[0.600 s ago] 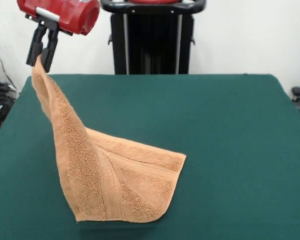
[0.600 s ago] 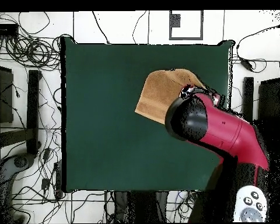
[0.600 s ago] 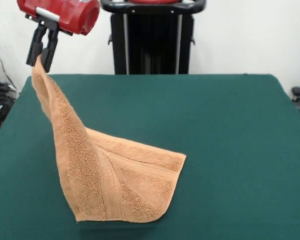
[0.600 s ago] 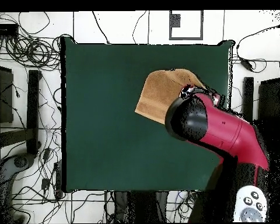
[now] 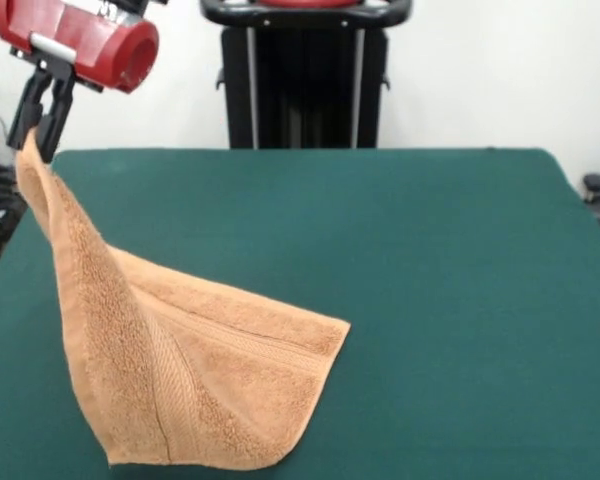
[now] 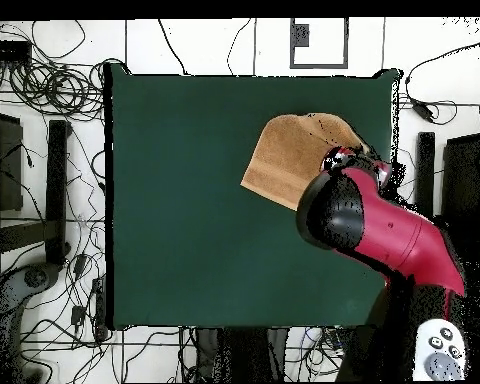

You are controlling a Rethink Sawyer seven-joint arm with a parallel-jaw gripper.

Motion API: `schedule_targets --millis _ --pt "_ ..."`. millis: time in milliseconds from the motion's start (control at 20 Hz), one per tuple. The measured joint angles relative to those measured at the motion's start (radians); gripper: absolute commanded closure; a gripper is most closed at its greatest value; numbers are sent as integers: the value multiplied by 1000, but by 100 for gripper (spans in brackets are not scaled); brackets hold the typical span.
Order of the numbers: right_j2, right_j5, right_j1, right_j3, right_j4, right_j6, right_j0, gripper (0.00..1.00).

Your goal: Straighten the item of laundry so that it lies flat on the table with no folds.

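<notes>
The orange-tan towel [image 5: 180,360] is held up by one corner at the far left of the front view, and its lower part rests on the green table [image 5: 430,280] near the front edge. A band stripe shows across it. My gripper [image 5: 38,135] is shut on the towel's top corner, well above the table's left edge. In the overhead view the towel [image 6: 284,160] lies at the upper right of the table [image 6: 184,220], and the red arm covers the gripper [image 6: 356,158] and part of the towel.
The black pedestal [image 5: 305,75] stands at the table's far side. Cables and black stands [image 6: 54,180] lie on the floor left of the table in the overhead view. A white controller [image 6: 439,350] sits at the bottom right.
</notes>
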Motion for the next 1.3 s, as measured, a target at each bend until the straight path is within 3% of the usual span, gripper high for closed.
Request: schedule_targets --millis 500,950,1200,1300 --pt "33 0 70 2 41 0 -57 100" --pt "41 0 120 3 64 0 -60 100" --pt "25 12 139 6 83 0 -37 100" --pt "-20 56 140 5 89 0 13 100"
